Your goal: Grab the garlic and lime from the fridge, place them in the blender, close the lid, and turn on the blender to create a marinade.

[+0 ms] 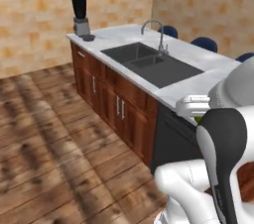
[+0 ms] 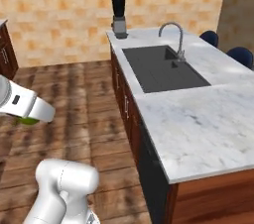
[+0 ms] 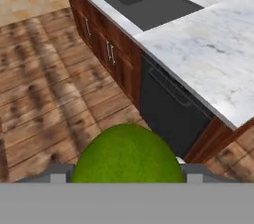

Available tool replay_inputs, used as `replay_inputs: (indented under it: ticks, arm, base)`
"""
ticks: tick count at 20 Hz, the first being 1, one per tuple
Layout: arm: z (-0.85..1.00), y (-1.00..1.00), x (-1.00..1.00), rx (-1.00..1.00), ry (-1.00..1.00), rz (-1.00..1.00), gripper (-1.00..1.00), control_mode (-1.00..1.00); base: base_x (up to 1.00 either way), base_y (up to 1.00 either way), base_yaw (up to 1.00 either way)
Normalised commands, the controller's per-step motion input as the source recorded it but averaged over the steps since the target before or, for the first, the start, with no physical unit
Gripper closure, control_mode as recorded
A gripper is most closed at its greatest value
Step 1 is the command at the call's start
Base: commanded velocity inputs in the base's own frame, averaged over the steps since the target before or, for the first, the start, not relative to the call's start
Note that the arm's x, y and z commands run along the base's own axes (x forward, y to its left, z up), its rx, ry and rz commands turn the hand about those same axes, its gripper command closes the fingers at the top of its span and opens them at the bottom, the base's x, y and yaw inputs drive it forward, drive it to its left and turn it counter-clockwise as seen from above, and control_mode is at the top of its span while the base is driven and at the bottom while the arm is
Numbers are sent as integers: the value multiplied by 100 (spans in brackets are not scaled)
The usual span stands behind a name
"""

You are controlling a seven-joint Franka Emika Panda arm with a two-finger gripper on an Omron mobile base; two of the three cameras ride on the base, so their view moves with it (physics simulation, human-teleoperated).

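Note:
A yellow-green lime [image 3: 128, 153] sits between my gripper's [image 3: 127, 174] two fingers, which are shut on it; the hand hangs over the wood floor in front of the counter. A sliver of the lime [image 1: 199, 118] peeks out under the white hand in the left base view, and it also shows as the lime [image 2: 28, 120] below the hand in the right base view. Far down the counter stands the blender [image 1: 80, 16], its black jar open on top. The dark lid [image 1: 88, 38] lies flat beside its base. The garlic and the fridge are out of view.
A white marble counter [image 2: 198, 119] runs from near me to the blender [image 2: 118, 14], with a dark double sink [image 2: 161, 69] and a faucet [image 2: 174, 32] midway. Brown cabinets and a black dishwasher front [image 3: 171, 106] face the wood floor. Blue stools [image 1: 204, 43] stand behind.

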Motion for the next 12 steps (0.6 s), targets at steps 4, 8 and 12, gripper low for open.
replay_inputs:
  ticks: [4, 8, 12]
  arm:
    - [0, 0, 0, 0, 0, 0, 100, 100]
    - [0, 0, 0, 0, 0, 0, 100, 100]
    - [0, 0, 0, 0, 0, 0, 100, 100]
  base:
    - [87, 100, -45]
    - [89, 100, -45]
    - [86, 100, -45]
